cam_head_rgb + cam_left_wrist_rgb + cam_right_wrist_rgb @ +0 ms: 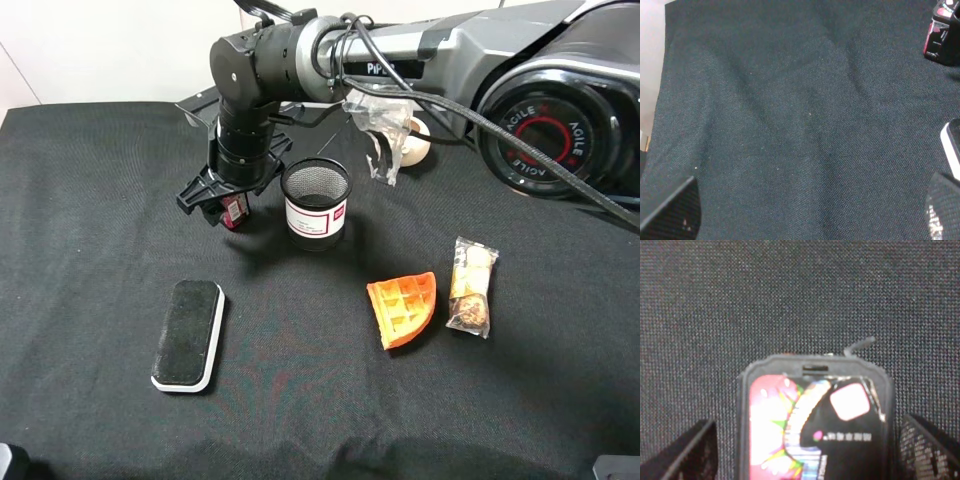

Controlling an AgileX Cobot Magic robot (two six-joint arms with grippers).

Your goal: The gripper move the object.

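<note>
Carton sits on the black cloth in the far-left part of the scene, just left of the mesh cup with a small gap between them. From the high camera it's mostly hidden under the right gripper; only a red-pink sliver shows below the black brackets. The right wrist view shows more: black box, pink label face with a pale square patch, and a short dark strand sticking off one far corner.

The right gripper reaches across the middle from the right side and points straight down over the carton. Its jaws straddle the box, one finger on each side. There's a thin strip of cloth visible between each finger and the carton wall, narrower on one side. So the jaws are spread a bit wider than the box and not clamped on it.

The left gripper isn't visible in the high view. Its wrist camera shows two fingertips at opposite edges with only bare cloth between them, so the jaws are wide and hold nothing. The carton and the white edge of the eraser sit at the border of that view.

Other items:
- The eraser, a flat black pad on a white base, lies nearer than the carton and well apart from it.
- An orange waffle piece is right of centre.
- A wrapped snack lies just right of the waffle.
- Crumpled clear plastic hangs near the arm, beyond the cup.
</note>
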